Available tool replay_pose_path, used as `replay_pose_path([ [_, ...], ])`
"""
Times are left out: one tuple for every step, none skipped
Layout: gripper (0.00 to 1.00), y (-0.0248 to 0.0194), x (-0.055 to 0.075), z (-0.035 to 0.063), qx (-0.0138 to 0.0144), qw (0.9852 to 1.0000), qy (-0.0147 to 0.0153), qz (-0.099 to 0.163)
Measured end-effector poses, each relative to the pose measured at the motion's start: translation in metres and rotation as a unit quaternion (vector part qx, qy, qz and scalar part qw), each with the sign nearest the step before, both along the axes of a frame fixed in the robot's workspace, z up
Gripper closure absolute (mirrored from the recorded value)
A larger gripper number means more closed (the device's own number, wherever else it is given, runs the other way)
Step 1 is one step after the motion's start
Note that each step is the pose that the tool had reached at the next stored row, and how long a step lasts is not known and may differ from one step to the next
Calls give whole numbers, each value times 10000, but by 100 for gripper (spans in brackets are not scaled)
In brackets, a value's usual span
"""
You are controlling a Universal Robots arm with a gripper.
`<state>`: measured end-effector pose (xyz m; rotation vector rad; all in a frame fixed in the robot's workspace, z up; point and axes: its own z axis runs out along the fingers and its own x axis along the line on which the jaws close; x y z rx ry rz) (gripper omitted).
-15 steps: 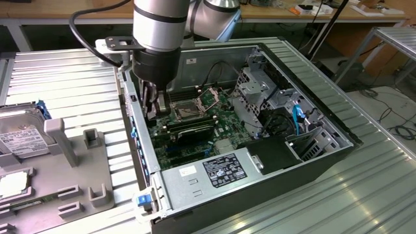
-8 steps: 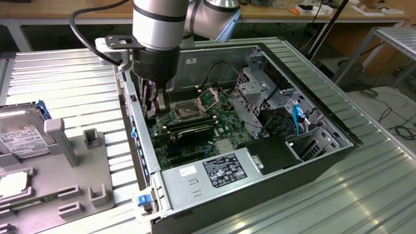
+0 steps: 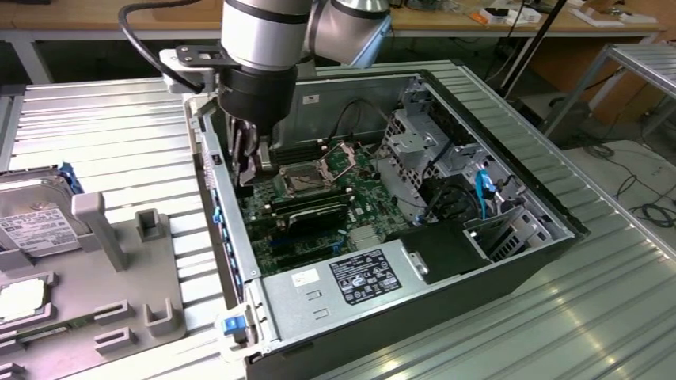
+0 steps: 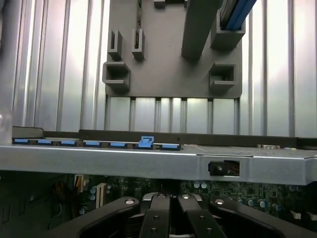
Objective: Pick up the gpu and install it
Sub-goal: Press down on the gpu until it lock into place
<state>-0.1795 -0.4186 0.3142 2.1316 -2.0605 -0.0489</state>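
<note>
An open computer case lies on the ribbed metal desk, with a grey fixture tray and a silver hard drive beside its rear wall. The claw reaches down inside the case by that wall, over the motherboard. Its fingers sit close together; they do not grip the gpu, and the card's place is not clear.

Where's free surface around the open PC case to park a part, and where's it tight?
Free: ribbed metal table on the exterior view's right of the PC case, and the strip between the case and the grey fixture tray. Crowded: inside the case around the motherboard, where the hand sits; the tray corner with the hard drive.
</note>
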Motion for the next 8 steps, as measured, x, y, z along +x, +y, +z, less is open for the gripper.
replay_pose_path([
  [89, -5, 0, 5, -37, 10000, 17, 0],
  [89, -16, 0, 7, -57, 10000, 24, 0],
  [89, -45, 0, 2, -65, 10000, 23, 0],
  [89, -77, 0, -18, -66, 10000, 22, 0],
  [89, -101, 0, -36, -65, 10000, 20, 0],
  [89, -114, 0, -48, -66, 10000, 18, 0],
  [89, -145, 0, -61, -68, 10000, 19, 0],
  [89, -161, 0, -66, -68, 10000, 19, 0],
])
